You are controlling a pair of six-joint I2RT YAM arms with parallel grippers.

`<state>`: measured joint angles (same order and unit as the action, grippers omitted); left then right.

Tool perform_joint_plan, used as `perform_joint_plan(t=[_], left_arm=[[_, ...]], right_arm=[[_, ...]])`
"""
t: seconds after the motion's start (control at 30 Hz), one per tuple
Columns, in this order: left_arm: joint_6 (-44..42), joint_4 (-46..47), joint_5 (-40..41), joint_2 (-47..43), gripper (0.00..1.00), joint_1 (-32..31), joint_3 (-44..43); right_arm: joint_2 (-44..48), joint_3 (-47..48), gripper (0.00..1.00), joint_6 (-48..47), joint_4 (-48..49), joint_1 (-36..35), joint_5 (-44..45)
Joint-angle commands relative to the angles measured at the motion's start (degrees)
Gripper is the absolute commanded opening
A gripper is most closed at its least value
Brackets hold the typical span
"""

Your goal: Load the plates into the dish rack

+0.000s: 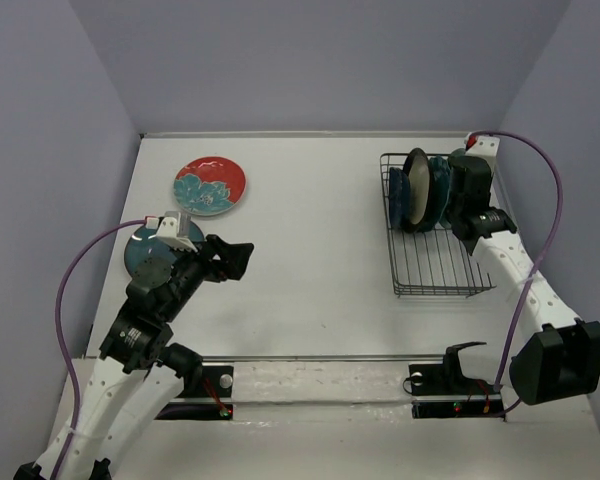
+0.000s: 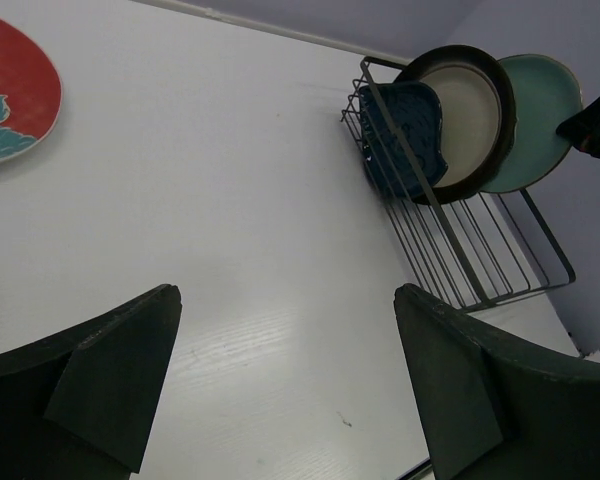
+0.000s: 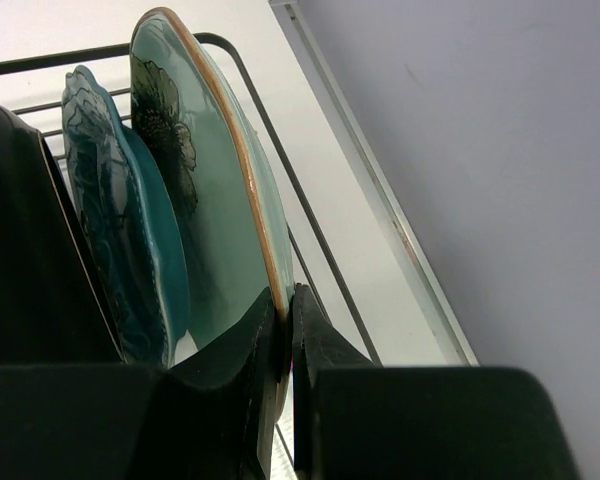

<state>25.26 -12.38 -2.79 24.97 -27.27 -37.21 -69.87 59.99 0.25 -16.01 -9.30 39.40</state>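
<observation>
The black wire dish rack (image 1: 435, 262) stands at the right. In it stand the dark-blue leaf-shaped plate (image 2: 405, 135), the cream plate with brown rim (image 1: 417, 188), the teal scalloped plate (image 3: 120, 230) and the pale mint plate with dark flower (image 3: 210, 180). My right gripper (image 3: 285, 300) is shut on the mint plate's rim, upright in the rack, and also shows in the top view (image 1: 456, 188). The red plate (image 1: 210, 185) lies flat at the far left. The plain teal plate (image 1: 140, 255) lies partly under my left arm. My left gripper (image 1: 238, 258) is open and empty above the table.
The rack's near half (image 2: 480, 250) holds no plates. Purple walls close in on the back, left and right; the right wall runs close beside the rack. A metal rail runs along the near table edge (image 1: 330, 360).
</observation>
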Motion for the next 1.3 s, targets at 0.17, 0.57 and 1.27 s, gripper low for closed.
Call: perform_joint_plan(t=[0.17, 0.57, 1.27], left_arm=[[-1.0, 2.7, -0.4, 1.0, 0.99, 0.0, 0.1], [-1.0, 2.9, -0.6, 1.7, 0.99, 0.1, 0.2], [-0.6, 3.4, 1.7, 3.6, 0.99, 0.9, -0.2]], right_arm=[[-2.1, 1.2, 0.07, -0.4, 12.1, 0.2, 0.7], [-5.8, -1.2, 0.07, 4.2, 13.5, 0.2, -0.3], [3.3, 6.2, 0.77, 13.0, -0.3, 0.2, -5.2]])
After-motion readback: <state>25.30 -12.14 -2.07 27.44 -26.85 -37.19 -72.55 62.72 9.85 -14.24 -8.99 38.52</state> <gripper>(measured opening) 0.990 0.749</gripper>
